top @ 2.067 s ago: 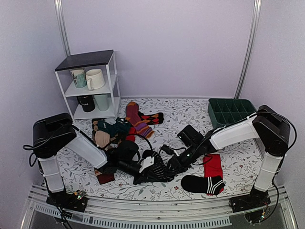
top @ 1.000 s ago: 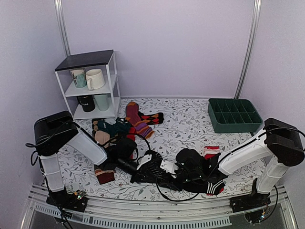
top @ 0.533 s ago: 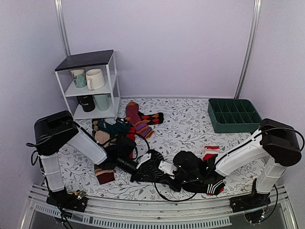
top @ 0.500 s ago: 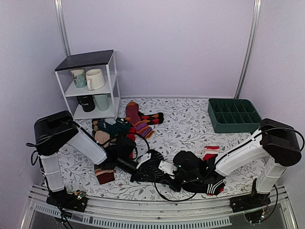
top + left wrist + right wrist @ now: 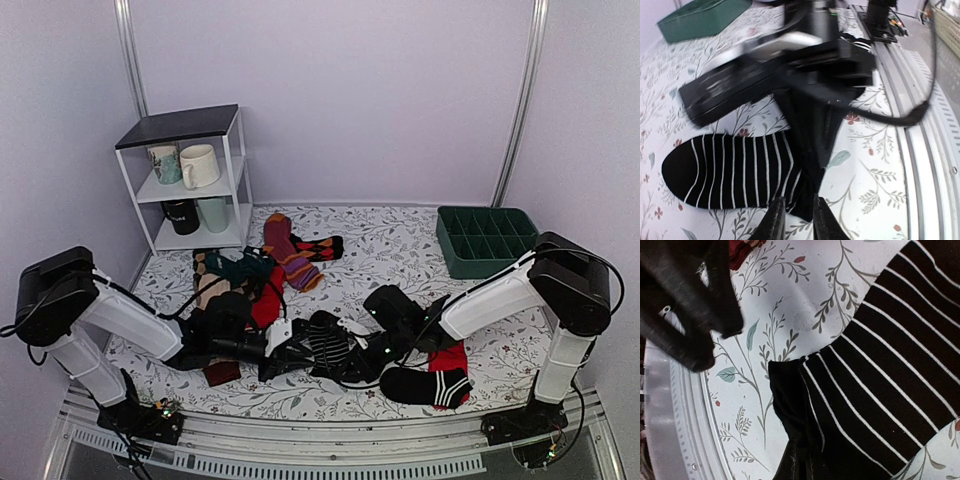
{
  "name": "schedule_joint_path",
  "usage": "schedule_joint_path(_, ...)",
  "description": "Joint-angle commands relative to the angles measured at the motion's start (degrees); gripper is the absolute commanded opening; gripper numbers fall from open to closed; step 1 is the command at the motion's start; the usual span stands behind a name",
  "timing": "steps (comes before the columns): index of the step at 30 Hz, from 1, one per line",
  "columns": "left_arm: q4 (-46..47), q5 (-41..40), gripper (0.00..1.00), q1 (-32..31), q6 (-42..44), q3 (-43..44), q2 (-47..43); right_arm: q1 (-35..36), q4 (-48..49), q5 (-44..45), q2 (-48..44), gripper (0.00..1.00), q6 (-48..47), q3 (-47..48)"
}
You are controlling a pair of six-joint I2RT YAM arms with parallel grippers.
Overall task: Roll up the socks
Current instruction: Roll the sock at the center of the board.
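Only the right gripper [image 5: 799, 464] pinches narrowly on the cuff of the short black white-striped knit sock [image 5: 730, 175], now drawn out flat just ahead of it, seemingly ready for rolling.

I see the left claw [image 5: 796, 225] tips at the bottom edge, right arm [image 5: 780, 75] blurred beyond. Right claw [image 5: 799, 467] barely in frame; socks [image 5: 890, 365] cropped at the right edge.

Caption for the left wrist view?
Left claw opening above the striped sock at its edge, right arm just beyond.
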Motion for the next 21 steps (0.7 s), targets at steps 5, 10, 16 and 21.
schedule_joint_path(5, 3.2, -5.8, 0.26, -5.6, 9.0, -1.4, 0.2, -3.8, -19.3, -12.1, 8.6, 0.00, 7.4, 6.0)
schedule_joint_path(10, 3.2, -7.8, 0.28, -6.9, 11.4, 0.7, 3.6, -4.8, -22.8, -13.3, 10.5, 0.00, 9.3, 8.3)
schedule_joint_path(16, -0.3, -9.5, 0.31, -7.5, 14.4, 5.3, 7.2, -6.1, -25.5, -15.5, 11.7, 0.00, 9.9, 9.5)
schedule_joint_path(21, -2.8, -9.9, 0.32, -7.7, 15.2, 7.3, 9.4, -6.5, -26.8, -17.0, 12.4, 0.00, 9.7, 10.8)
